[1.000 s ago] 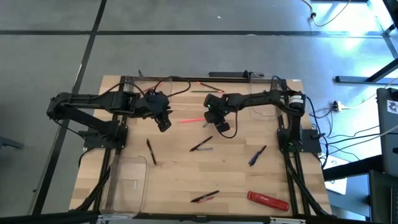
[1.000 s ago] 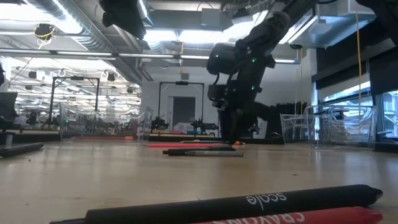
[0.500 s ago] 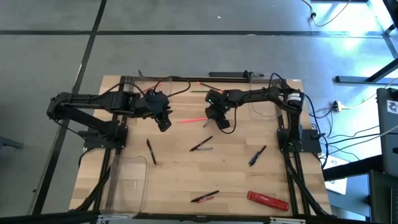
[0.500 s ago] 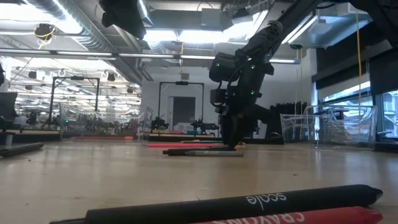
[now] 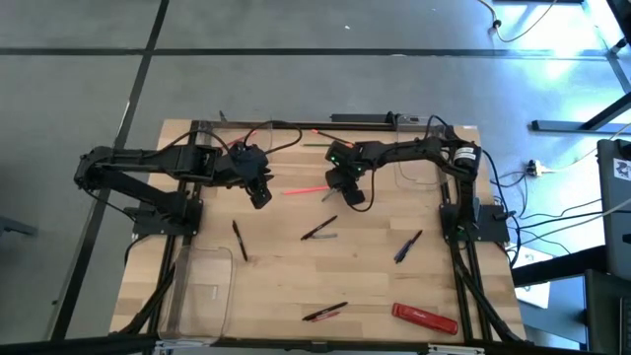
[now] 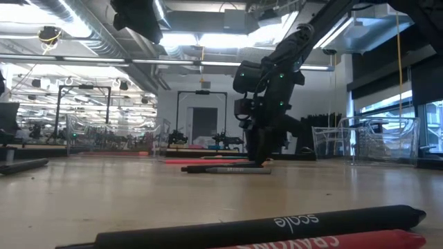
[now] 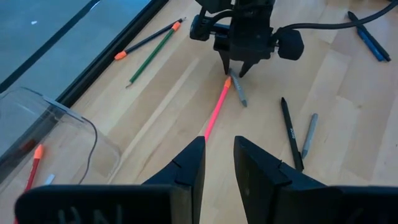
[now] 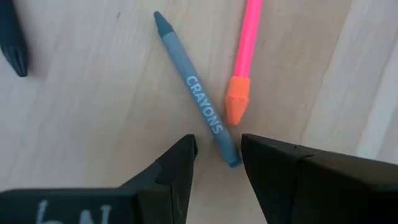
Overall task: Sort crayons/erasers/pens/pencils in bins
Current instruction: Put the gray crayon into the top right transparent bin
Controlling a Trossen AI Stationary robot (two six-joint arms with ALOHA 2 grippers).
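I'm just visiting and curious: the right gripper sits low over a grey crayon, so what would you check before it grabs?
1. Right gripper open: ok.
2. Grey crayon end lies between its fingers: ok.
3. Pink pencil clear of the grab: not ok, its orange eraser tip lies right beside the crayon.
4. Left gripper out of the way: ok, it is open and apart, over the pencil's other end.
5. Clear bin free to receive: cannot tell which bin is for crayons.
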